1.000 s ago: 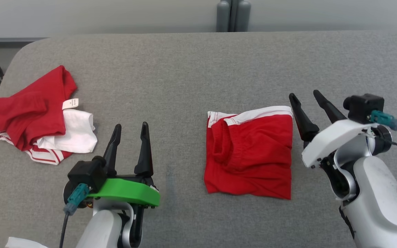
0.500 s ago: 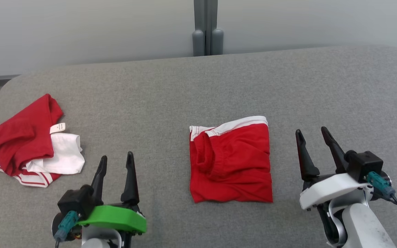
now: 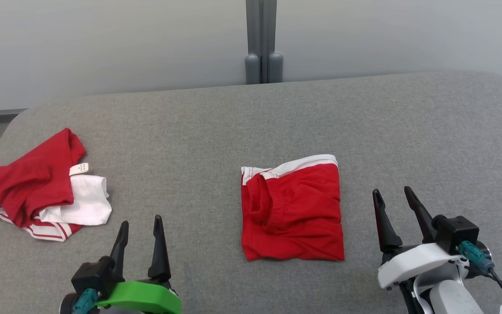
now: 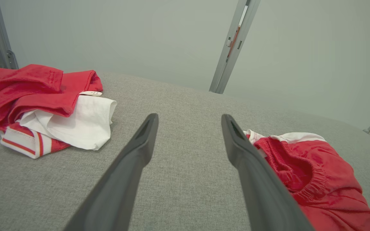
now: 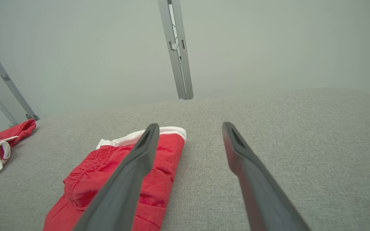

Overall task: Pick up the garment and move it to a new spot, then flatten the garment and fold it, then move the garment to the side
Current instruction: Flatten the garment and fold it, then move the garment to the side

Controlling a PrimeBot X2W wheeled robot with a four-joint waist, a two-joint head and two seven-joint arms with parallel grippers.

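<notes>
Mid-table on the grey fabric surface lie the folded red shorts with white waistband. My left gripper sits at their 8 o'clock, right gripper at 3 o'clock, both spread and empty.

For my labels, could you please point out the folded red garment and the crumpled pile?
folded red garment (image 3: 292, 218): head view, red middle.
crumpled pile (image 3: 33, 183): head view, red top layer.

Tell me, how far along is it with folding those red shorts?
Done: the red shorts lie folded square on the grey table. In hand: nothing; the left pincer and right pincer stand open, either side of them. Left: probably shifting the shorts aside; the crumpled pile at left looks unfolded.
</notes>
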